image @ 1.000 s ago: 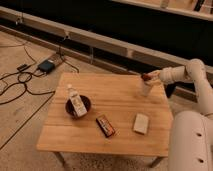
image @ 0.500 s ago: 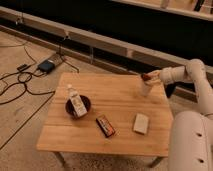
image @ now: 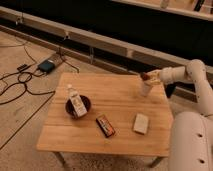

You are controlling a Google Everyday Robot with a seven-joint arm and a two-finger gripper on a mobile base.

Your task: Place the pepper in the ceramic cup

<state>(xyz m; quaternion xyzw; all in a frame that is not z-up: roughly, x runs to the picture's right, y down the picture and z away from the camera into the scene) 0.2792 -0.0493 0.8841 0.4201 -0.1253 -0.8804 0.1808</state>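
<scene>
Pale wood forms the bench [image: 117, 107], a low square top on thin legs, standing on a speckled floor [image: 22, 125]. From the right edge a white arm [image: 192, 75] bends at a rounded elbow and reaches leftward, its forearm nearly level, over the bench's far right corner. At its tip the pincer [image: 148, 76] sits directly above the ceramic cup [image: 145, 88], and the pepper [image: 145, 76], a small dark red-brown lump, is being let go at that tip, just over the cup's mouth. Whether the pepper touches the rim I cannot tell. The off-white cup stands upright on the bench near the far right corner.

Toward the left side of the bench rests a dark round bowl [image: 78, 106] with a small pale bottle [image: 75, 101] leaning in it, neck pointing away. Near the front middle lies a flat red-and-dark packet [image: 105, 125], set at an angle. To its right lies a flat pale rectangular block [image: 141, 123], well apart from the cup. The robot's bulky white body [image: 192, 142] fills the lower right corner, beside the bench's right edge.

On the floor beyond the bench's far left corner sits a small teal box [image: 46, 66], with black cables [image: 17, 85] trailing from it across the floor to the left. A long grey ledge [image: 100, 42] runs behind, under a dark wall.
</scene>
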